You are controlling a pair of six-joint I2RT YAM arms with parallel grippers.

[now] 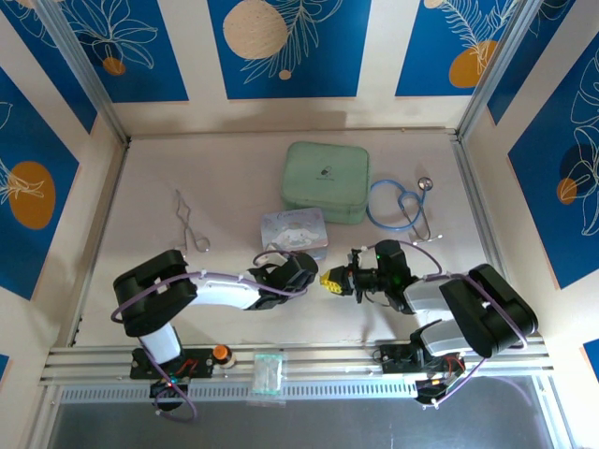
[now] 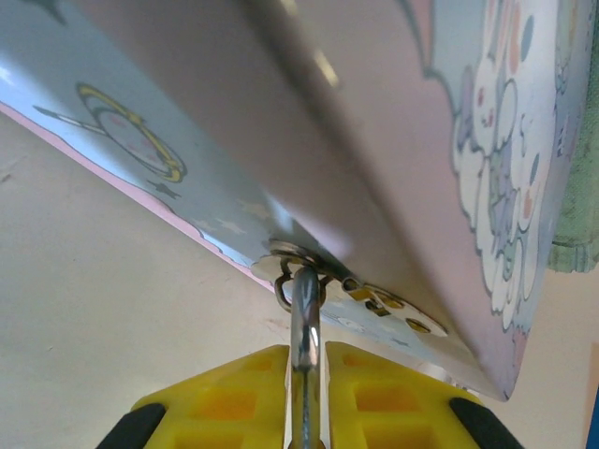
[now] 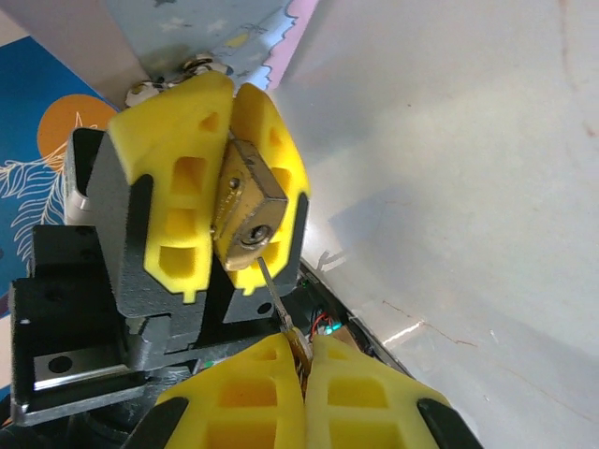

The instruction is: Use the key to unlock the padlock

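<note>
Checking key against keyhole. We see the left gripper (image 2: pixel 309 374) clamped shut on the padlock (image 3: pixel 245 201). Its shackle (image 2: pixel 304 318) runs up to the hasp (image 2: pixel 374 301) of the tin (image 2: pixel 393 140), so the lock sits mid-table, just near of the tin. The right gripper (image 3: pixel 301 360) is closed on the key (image 3: pixel 279 299), with the blade pointing left at the lock's keyed face. The blade tip lies at the edge of the keyhole (image 3: pixel 255 236), off its centre; we cannot tell whether it is inside. We judge the next move needs a slight re-aim, then a push left along the blade's axis.
</note>
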